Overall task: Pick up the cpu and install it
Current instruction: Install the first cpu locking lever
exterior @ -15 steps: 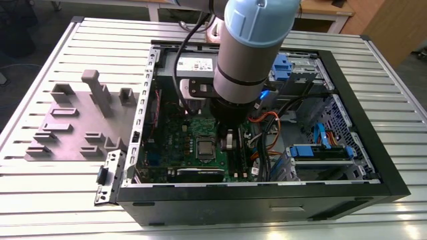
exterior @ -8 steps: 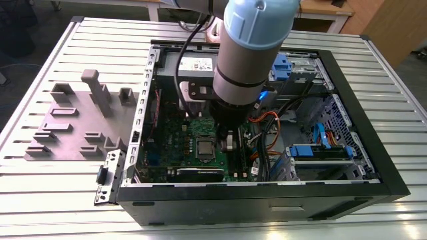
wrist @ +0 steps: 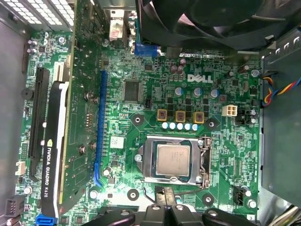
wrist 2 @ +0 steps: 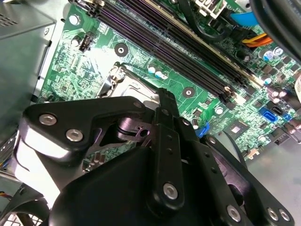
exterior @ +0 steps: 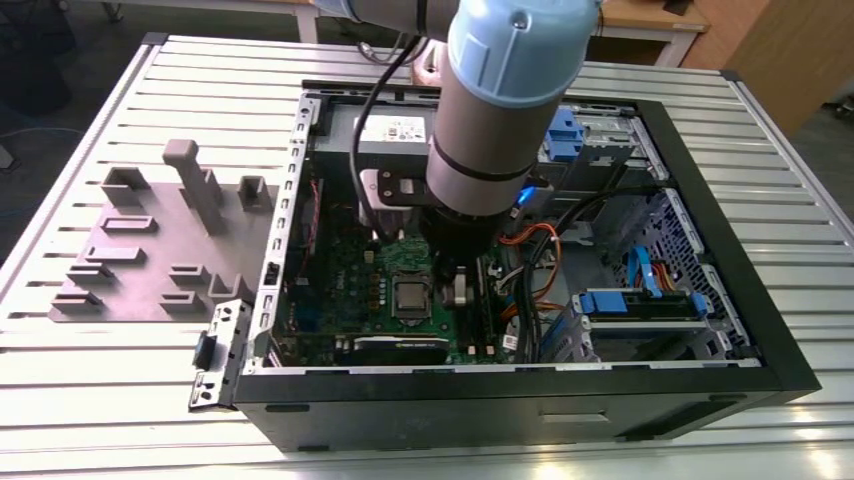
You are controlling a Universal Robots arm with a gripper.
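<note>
The cpu (wrist: 173, 159), a small square chip with a dull silvery top, lies flat inside the rectangular metal socket frame (wrist: 149, 160) on the green motherboard (wrist: 141, 99). In the first wrist view my gripper (wrist: 164, 192) hovers just beside the socket's edge, apart from the chip, its two narrow fingers pressed together and holding nothing. The second wrist view shows the gripper (wrist 2: 163, 96) above a corner of the socket frame (wrist 2: 123, 80). In the exterior view the arm reaches down into the open computer case, with the gripper (exterior: 461, 285) next to the socket (exterior: 407, 295).
A black graphics card (wrist: 49, 160) stands beside the socket, memory slots (wrist 2: 155, 37) on the other side. A fan (wrist: 211, 19), a grey box with a white label (exterior: 387, 135), cables (exterior: 534, 240) and blue drive caddies (exterior: 638, 303) crowd the case. A grey fixture plate (exterior: 160, 250) lies at the exterior view's left.
</note>
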